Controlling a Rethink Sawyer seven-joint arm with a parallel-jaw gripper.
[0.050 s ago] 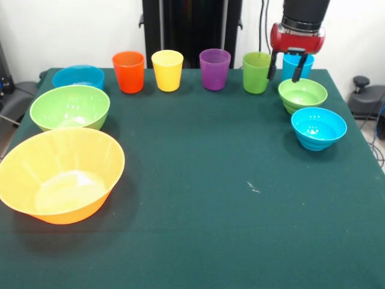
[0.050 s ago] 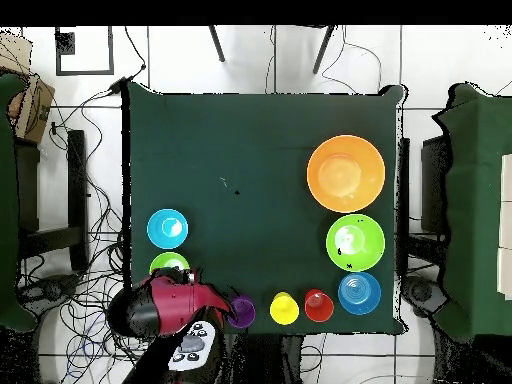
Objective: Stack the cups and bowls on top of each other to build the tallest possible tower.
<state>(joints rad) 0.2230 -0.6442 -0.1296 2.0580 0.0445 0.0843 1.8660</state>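
Large orange bowl (image 1: 60, 174) nearest, nothing stacked.
Gripper (image 1: 287, 71) fingers spread, empty, above small green bowl (image 1: 302, 94) (could nudge the green cup (image 1: 257, 72) beside it).

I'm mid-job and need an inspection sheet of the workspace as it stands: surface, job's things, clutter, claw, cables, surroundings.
Surface: dark green cloth, one small pale speck.
Job's things: five cups in a far row, orange, yellow, purple, green, light blue; five bowls, large orange, medium green, medium blue, small green, small blue. Nothing stacked.
Clutter: nothing seen.
Claw: open, empty, above the small green bowl's rim.
Cables: many on the floor.
Surroundings: side tables, cardboard box.
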